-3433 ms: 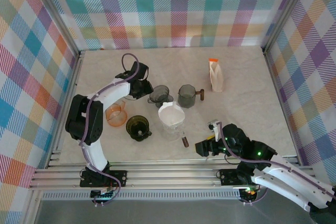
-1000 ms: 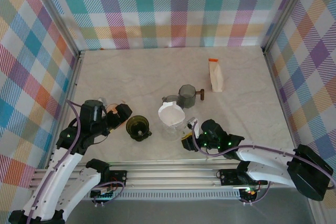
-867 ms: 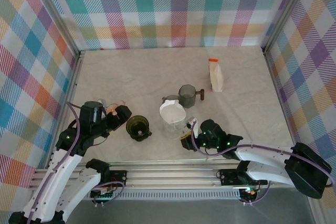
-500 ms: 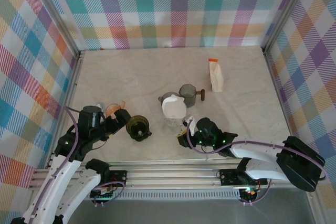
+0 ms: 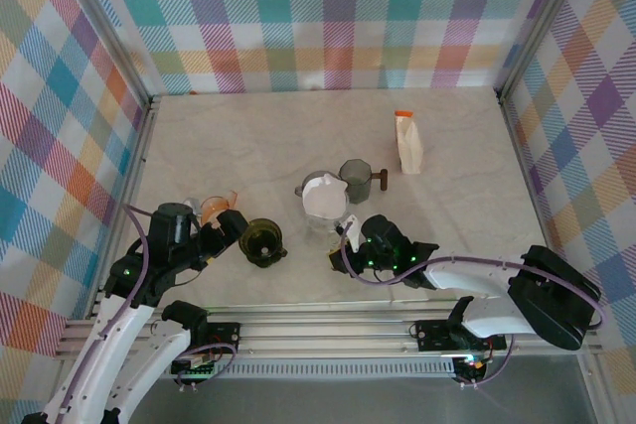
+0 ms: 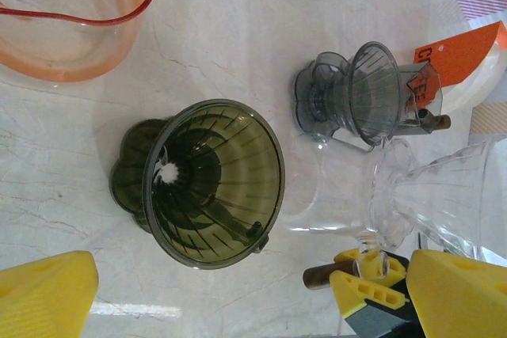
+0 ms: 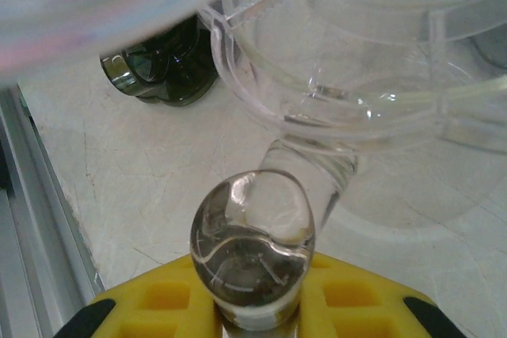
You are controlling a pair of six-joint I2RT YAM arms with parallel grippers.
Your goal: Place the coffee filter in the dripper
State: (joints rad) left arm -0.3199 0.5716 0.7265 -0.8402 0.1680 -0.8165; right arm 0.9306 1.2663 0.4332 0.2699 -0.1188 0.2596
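Jaws of the left gripper (image 5: pixel 227 230) are spread wide near the dark green dripper (image 6: pixel 210 184). The right gripper (image 5: pixel 348 245) has a pad against the handle (image 7: pixel 252 235) of the clear dripper (image 6: pixel 432 195); whether it pinches, I cannot tell. The white filter (image 5: pixel 323 196) sits in this clear dripper, just beyond the right jaws.

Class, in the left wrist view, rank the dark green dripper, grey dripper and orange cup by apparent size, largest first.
1. dark green dripper: largest, though likely nearer the camera.
2. grey dripper: clearly smaller.
Unranked: orange cup, cropped by the frame; its visible part rivals the dark green dripper.
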